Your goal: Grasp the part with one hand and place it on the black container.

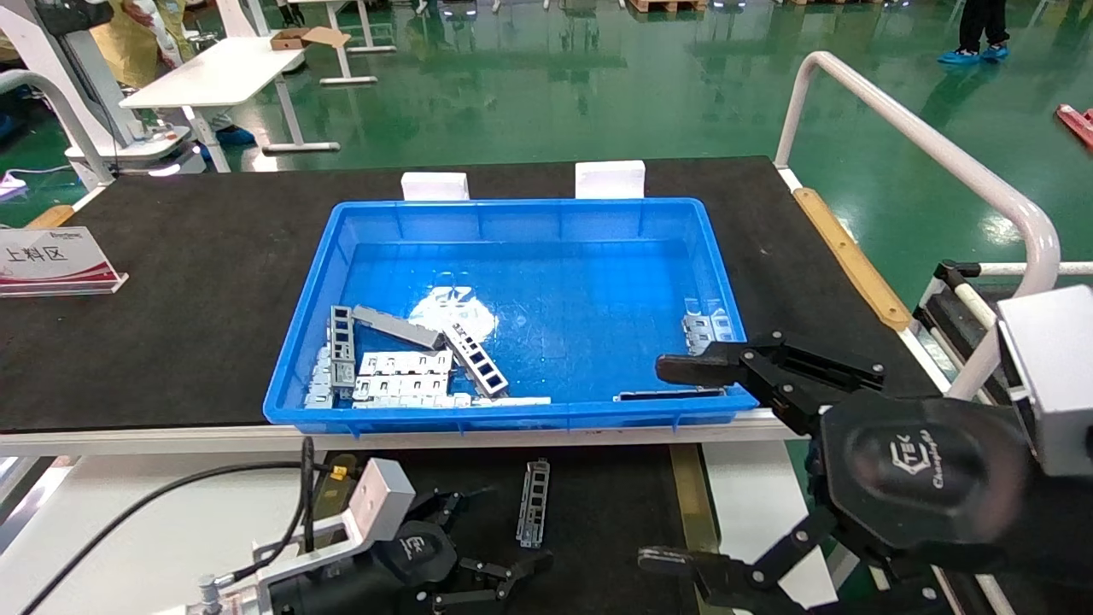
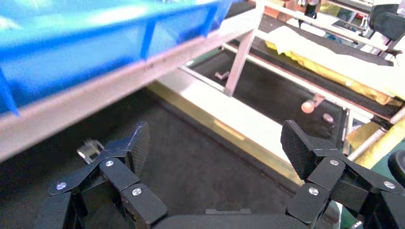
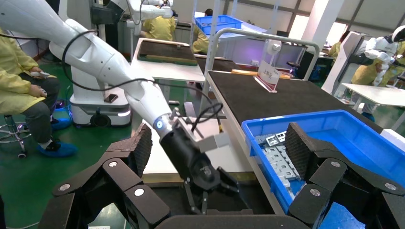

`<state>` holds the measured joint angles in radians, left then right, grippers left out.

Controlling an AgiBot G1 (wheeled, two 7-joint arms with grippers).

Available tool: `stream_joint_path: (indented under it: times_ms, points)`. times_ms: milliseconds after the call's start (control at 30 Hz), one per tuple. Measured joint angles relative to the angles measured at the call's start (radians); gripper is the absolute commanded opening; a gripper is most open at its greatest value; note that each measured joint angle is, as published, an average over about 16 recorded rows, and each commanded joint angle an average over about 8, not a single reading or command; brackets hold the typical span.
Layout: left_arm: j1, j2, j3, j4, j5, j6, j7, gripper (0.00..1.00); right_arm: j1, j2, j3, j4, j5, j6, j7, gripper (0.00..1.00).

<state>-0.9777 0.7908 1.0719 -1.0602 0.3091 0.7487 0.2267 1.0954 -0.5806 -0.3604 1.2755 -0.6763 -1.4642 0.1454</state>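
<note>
One part (image 1: 533, 502) lies flat on my black container, just beyond the left gripper (image 1: 504, 574), whose wide-open fingers seem clear of it; right gripper (image 1: 675, 461) gapes empty.

Right hand (image 1: 662, 465) runs off the head view's bottom edge, its lower finger partly cropped at five o'clock. Left hand (image 1: 504, 576) is clipped there too, at six o'clock. In the blue bin (image 1: 512, 415), the heaped plates (image 1: 401, 376) overlap, so no count. The part (image 2: 90, 149) hides behind a left-wrist finger.
</note>
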Motion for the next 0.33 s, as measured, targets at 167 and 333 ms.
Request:
stream_joint_path:
  times_ms: [167,333]
  points:
    - [-0.001,-0.035,-0.007,-0.06,-0.004,-0.02,-0.007,1.0,0.0,0.0,0.0,0.0,0.0,0.0,0.0,1.0]
    - [0.0,-0.055,-0.013,-0.095,-0.008,-0.036,-0.011,1.0,0.0,0.0,0.0,0.0,0.0,0.0,0.0,1.0]
